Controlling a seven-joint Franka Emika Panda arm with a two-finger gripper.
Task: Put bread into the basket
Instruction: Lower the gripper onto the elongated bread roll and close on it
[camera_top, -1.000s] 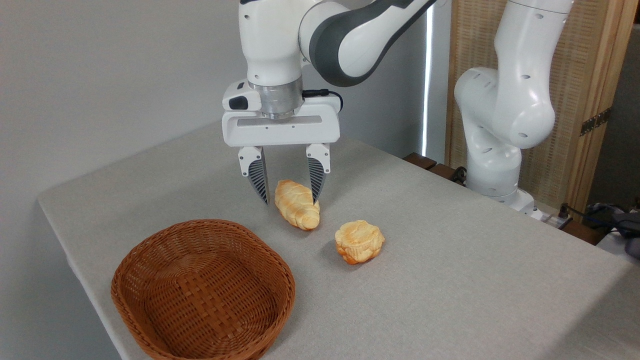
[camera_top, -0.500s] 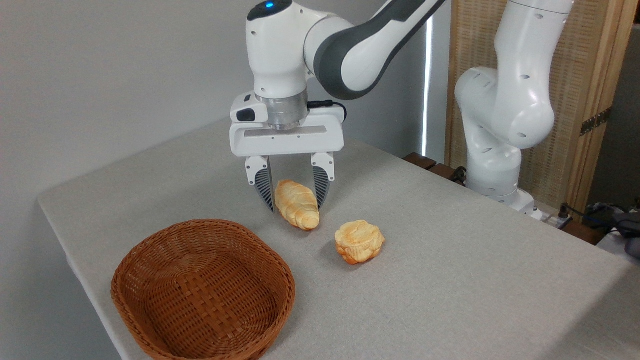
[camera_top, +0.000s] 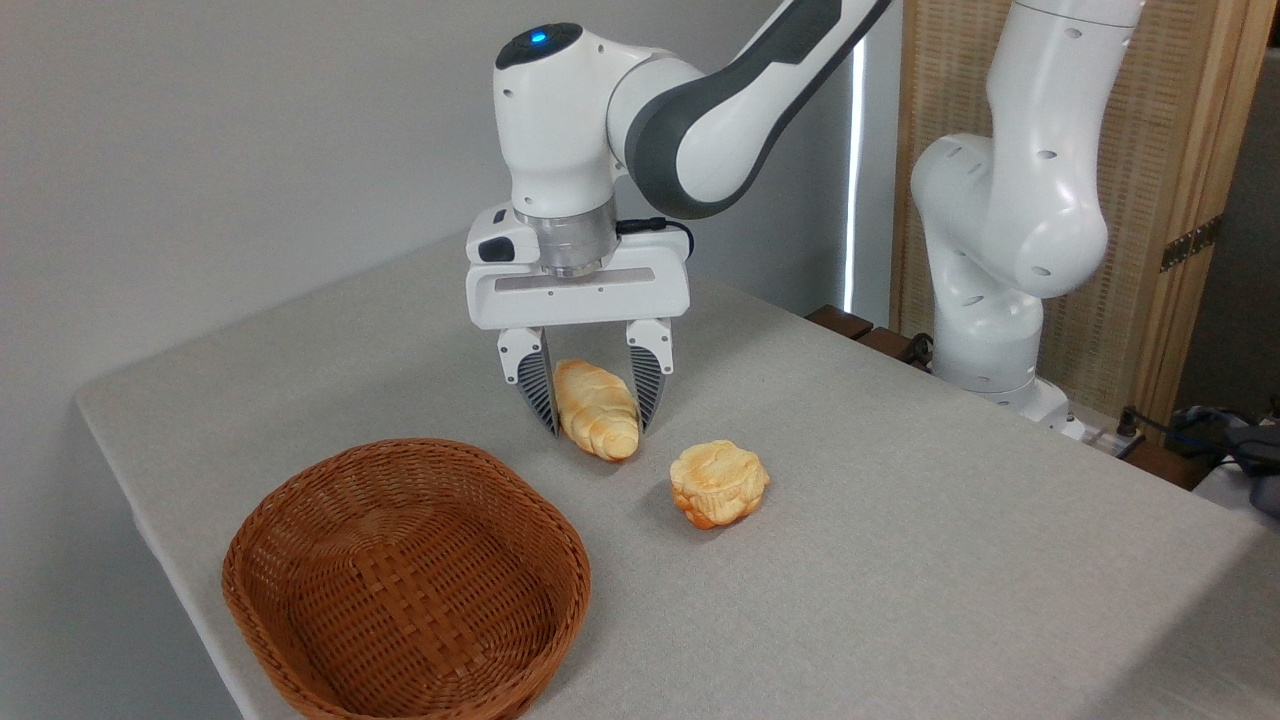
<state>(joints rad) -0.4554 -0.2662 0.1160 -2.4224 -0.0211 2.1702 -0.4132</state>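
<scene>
Nearest the camera, at the table's (camera_top: 900, 600) front left, the basket (camera_top: 405, 580) is seen, oval and brown, with nothing inside it. Beyond it and to the right, a round lumpy bun (camera_top: 718, 483) lies on the grey cloth, apart from the basket. Just behind and to the left of the bun, the bread (camera_top: 597, 408) rests on the table, its near tapered end pointing past the basket's right side, clear of it. The gripper (camera_top: 596, 425) is lowered over the bread with its fingers spread wide, one ribbed pad (camera_top: 541, 392) set on the bread's left side and the other on its right, so that the roll lies between them. Contact between pads and bread cannot be made out. Farther back, the arm's white base (camera_top: 1000, 300) is mounted at the table's far right edge.
</scene>
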